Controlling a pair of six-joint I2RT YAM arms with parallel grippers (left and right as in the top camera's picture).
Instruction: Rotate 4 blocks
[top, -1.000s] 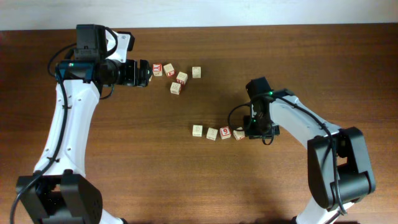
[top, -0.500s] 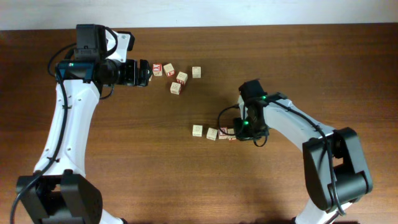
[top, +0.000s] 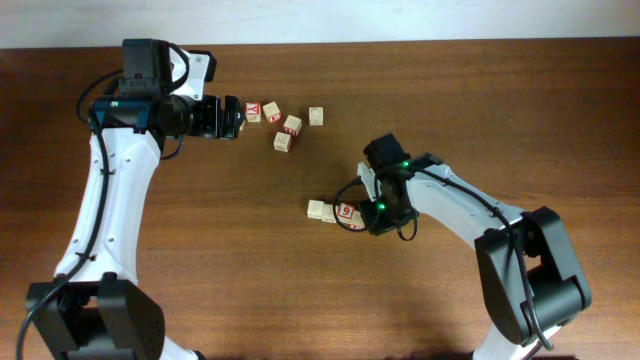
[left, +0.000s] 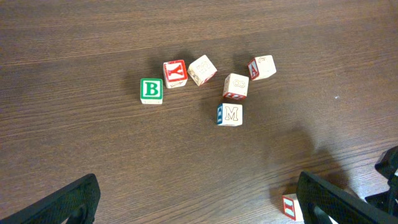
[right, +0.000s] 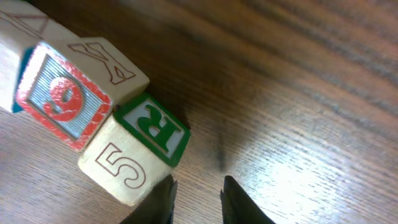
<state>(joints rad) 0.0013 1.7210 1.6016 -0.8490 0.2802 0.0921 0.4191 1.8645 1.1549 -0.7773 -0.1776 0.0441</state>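
The blocks lie in a tight row left of my right gripper (top: 364, 217): a pale cube (top: 316, 210), a second one (top: 330, 214) and the red 9 cube (top: 347, 211). In the right wrist view the 9 cube (right: 62, 99) touches a cube marked 5 with a green R face (right: 134, 155). My right gripper (right: 198, 202) stands at that cube's side with a narrow empty gap between its jaws, and one fingertip (right: 163, 199) is against the cube. My left gripper (top: 228, 117) hangs wide open and empty; in its own view a red-trimmed cube (left: 291, 206) shows beside one finger (left: 336, 199).
A loose cluster of cubes (top: 283, 125) lies at the back, right of the left gripper. In the left wrist view it includes the green B cube (left: 150, 90), a red Y cube (left: 175, 73) and an M cube (left: 230, 114). Bare wooden table (top: 200, 250) surrounds the cubes.
My right gripper has slid left along the row, pushing the cubes together and turning them. The left arm has not moved.
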